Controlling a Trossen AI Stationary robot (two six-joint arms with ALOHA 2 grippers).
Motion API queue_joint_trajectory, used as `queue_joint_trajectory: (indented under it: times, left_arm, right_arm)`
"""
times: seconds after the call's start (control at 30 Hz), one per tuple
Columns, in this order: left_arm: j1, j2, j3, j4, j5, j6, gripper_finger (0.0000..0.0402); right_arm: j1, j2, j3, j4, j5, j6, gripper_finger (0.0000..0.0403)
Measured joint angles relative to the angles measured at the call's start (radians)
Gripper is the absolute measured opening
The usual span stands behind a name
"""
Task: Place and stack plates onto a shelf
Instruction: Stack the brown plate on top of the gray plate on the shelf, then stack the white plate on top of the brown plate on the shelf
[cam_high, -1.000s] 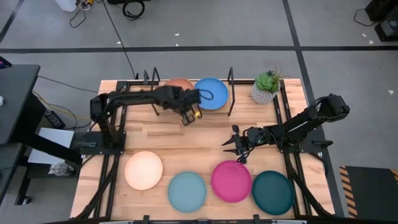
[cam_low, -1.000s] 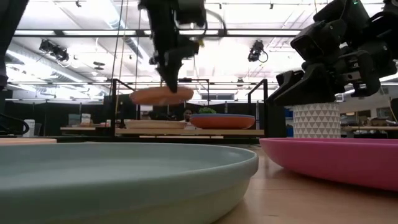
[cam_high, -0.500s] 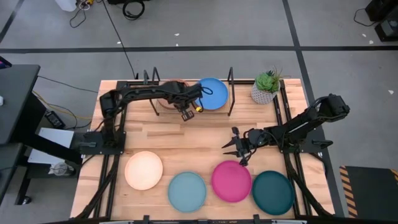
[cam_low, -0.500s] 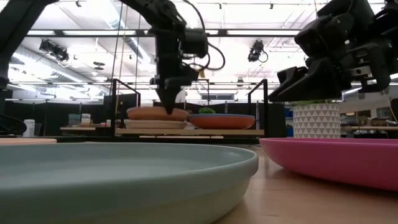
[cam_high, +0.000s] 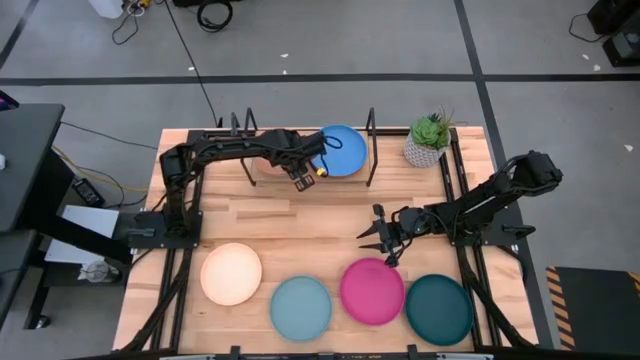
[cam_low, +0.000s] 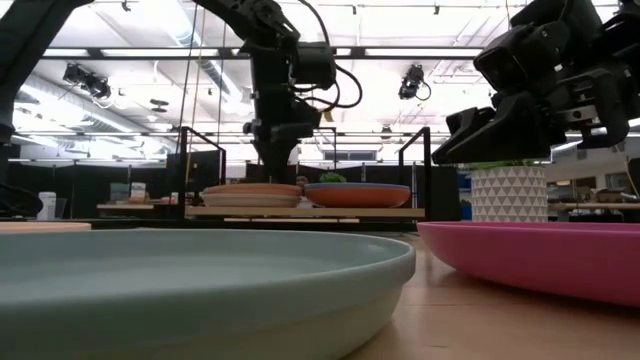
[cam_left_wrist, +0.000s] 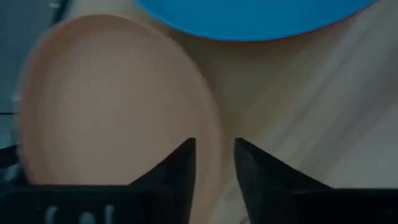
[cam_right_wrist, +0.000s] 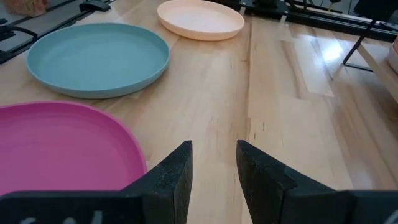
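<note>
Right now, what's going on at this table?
The robot is stacking plates on the light-wood shelf. The left gripper sits open at the rim of the round orange plate, now lying on the left stack beside the blue plate. The right gripper hovers open over the table near the magenta plate. Peach, light blue and dark teal plates wait along the front.

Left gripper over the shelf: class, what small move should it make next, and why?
Probably lift straight up and clear. The left gripper is open over the orange plate, which rests flat on the stack on the shelf beside the blue plate.
</note>
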Motion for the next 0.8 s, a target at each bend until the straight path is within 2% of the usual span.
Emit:
queue_joint_trajectory:
  times: [0.13, 0.2, 0.4, 0.6, 0.7, 0.8]
  left_arm:
    - [0.001, -0.004, 0.001, -0.007, -0.110, -0.006, 0.0145]
    - [0.001, -0.001, 0.001, -0.001, -0.130, -0.004, 0.0147]
    - [0.002, 0.005, -0.046, 0.099, -0.127, 0.020, 0.0148]
    - [0.001, 0.001, -0.075, 0.114, -0.098, 0.020, 0.0148]
    - [-0.013, -0.041, -0.065, 0.089, -0.141, 0.008, 0.0148]
    - [-0.042, -0.108, -0.060, 0.090, -0.130, 0.002, 0.0148]
  right_arm:
    - [0.001, 0.000, 0.000, 0.001, 0.000, 0.010, 0.0130]
    - [0.003, 0.000, 0.000, -0.001, 0.000, 0.012, 0.0130]
    - [0.003, 0.000, 0.000, -0.001, 0.000, 0.012, 0.0130]
    - [0.003, 0.000, 0.000, -0.002, 0.000, 0.029, 0.0130]
    - [0.003, 0.000, 0.000, -0.001, 0.000, 0.023, 0.0130]
    - [0.003, 0.000, 0.000, -0.008, 0.000, 0.023, 0.0130]
